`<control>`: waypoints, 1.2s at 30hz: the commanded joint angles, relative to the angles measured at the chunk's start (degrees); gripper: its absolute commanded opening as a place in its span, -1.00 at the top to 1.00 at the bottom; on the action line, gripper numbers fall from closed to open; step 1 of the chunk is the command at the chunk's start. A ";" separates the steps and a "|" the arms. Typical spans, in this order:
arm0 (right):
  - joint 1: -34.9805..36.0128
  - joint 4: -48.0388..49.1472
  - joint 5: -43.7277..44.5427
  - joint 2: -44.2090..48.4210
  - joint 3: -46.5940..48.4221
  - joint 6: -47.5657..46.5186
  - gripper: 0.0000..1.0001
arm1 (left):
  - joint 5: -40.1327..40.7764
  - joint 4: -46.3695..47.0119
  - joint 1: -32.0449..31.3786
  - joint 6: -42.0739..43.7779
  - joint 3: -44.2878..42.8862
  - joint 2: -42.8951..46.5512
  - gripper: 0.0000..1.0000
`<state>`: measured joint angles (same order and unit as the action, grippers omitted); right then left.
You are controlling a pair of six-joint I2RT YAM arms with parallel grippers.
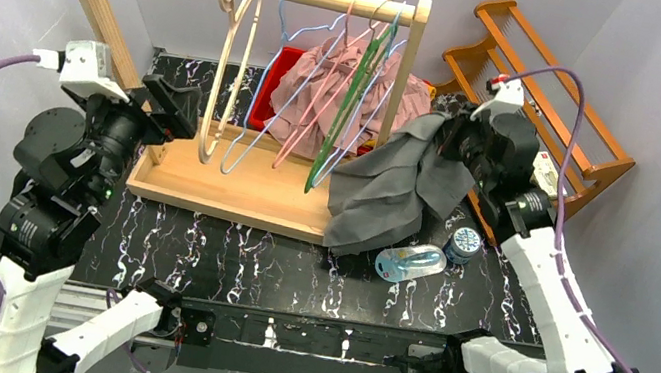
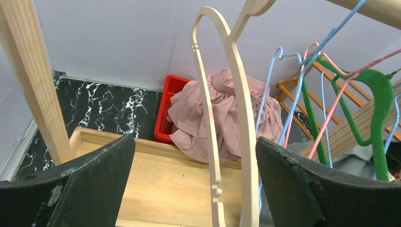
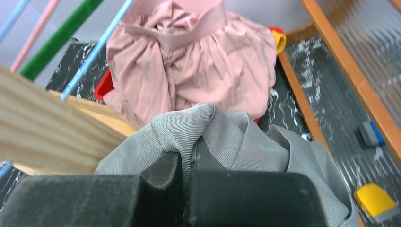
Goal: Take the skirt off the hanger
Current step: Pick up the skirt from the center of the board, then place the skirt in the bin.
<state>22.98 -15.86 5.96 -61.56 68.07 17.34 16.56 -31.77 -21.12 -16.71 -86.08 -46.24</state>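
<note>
No legible text or labels anywhere.

- The right gripper [image 3: 187, 166] pinches a fold of the grey skirt [image 3: 227, 137]. The cloth caught between its fingers is out of sight, and the skirt's lower spread runs off the bottom edge under the claw.
- Beyond that claw, the red bin [image 3: 105, 85] shows only slivers around the pink garment [image 3: 189, 66] heaped over it.
- Right of the claw, a yellow object [image 3: 373, 198] is blurred and clipped by the edge, so what it is cannot be told.
- Between the spread fingers of the left gripper [image 2: 195, 144], the cream hanger [image 2: 243, 118] is cut off at both the top and bottom edges.
- In the top view, the right claw's fingertips are buried in skirt folds.
</note>
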 commanded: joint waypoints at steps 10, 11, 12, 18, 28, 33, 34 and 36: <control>-5.11 15.66 0.72 -13.87 21.93 -0.65 1.00 | 2.72 1.01 -0.06 -0.60 4.37 5.31 -0.97; -5.59 16.03 1.17 -14.93 23.28 -0.52 1.00 | 2.92 1.07 -0.06 -0.56 4.49 5.36 -0.97; -6.19 16.75 1.21 -16.13 24.47 -0.44 1.00 | 3.07 1.13 -0.12 -0.29 4.44 5.47 -0.97; -9.02 21.25 0.30 -22.57 30.22 -1.05 1.00 | 3.82 1.46 -0.08 0.99 3.58 6.27 -0.97; -9.55 34.76 -9.32 -34.42 36.49 8.86 1.00 | 4.98 1.31 -0.06 1.78 4.13 7.81 -0.97; -8.37 43.52 -10.02 -41.83 36.35 18.05 1.00 | 4.65 1.07 -0.10 1.42 3.85 7.75 -0.97; -8.01 45.64 -9.85 -43.09 35.99 20.33 1.00 | 4.67 0.85 -0.06 1.35 3.64 7.67 -0.97; -7.27 48.72 -9.92 -45.83 36.09 24.91 1.00 | 4.78 0.54 -0.08 1.33 3.40 7.44 -0.97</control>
<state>14.17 18.44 -2.79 -104.12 101.25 31.03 20.56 -31.75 -21.12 -15.64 -81.78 -38.46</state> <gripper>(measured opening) 0.061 0.983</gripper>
